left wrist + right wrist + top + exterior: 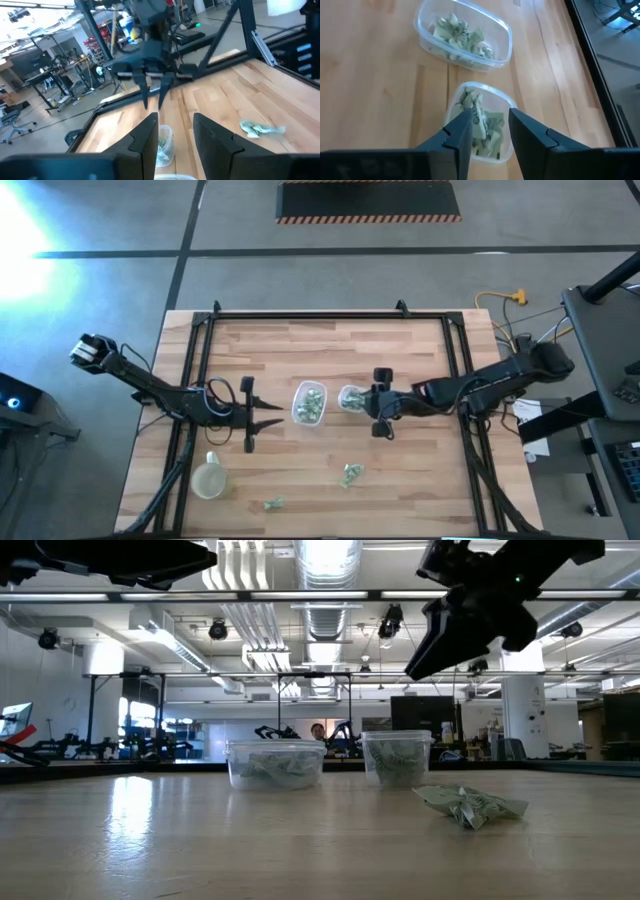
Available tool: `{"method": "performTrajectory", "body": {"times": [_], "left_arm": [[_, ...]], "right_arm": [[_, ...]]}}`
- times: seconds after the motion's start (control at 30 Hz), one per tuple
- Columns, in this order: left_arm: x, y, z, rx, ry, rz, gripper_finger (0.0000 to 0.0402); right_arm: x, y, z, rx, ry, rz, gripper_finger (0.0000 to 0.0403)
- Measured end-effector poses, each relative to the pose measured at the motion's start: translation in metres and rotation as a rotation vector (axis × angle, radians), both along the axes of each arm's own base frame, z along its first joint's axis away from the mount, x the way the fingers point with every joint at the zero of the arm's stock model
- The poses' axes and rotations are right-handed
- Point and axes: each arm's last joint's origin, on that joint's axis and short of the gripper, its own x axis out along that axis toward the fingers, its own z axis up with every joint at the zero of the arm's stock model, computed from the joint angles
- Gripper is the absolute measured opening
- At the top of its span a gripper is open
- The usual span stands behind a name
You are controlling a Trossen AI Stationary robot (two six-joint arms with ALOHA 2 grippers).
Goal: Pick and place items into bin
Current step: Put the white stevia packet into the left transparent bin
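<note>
Two clear containers stand mid-table, both holding pale-green and white wrapped pieces: a larger one (309, 402) (465, 32) and a smaller round one (351, 397) (482, 125). My right gripper (366, 401) (490, 115) hangs open just above the smaller one, slanting down, with nothing between its fingers. My left gripper (277, 421) (175, 135) waits open and level, left of the larger container. Loose items lie on the wood nearer the front edge: one clump (350, 475) (470, 806) and a smaller piece (273, 503).
A round pale mug (208, 478) stands near the front left corner. A black frame (320, 315) runs along the table's far and side edges. Bare wood lies at the table's far half and at the right front.
</note>
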Motion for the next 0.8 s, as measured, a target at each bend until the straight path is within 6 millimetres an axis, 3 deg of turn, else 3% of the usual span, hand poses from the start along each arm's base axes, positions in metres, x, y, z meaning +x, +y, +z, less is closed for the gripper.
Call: {"method": "performTrajectory", "body": {"times": [0.53, 0.8], "left_arm": [[-0.002, -0.01, -0.009, -0.085, 0.116, -0.36, 0.0107], [0.007, -0.015, -0.016, -0.181, 0.201, -0.367, 0.0107]], "right_arm": [[-0.027, 0.024, 0.004, 0.076, 0.08, 0.011, 0.0092], [-0.027, 0.026, 0.004, 0.08, 0.08, 0.021, 0.0083]]}}
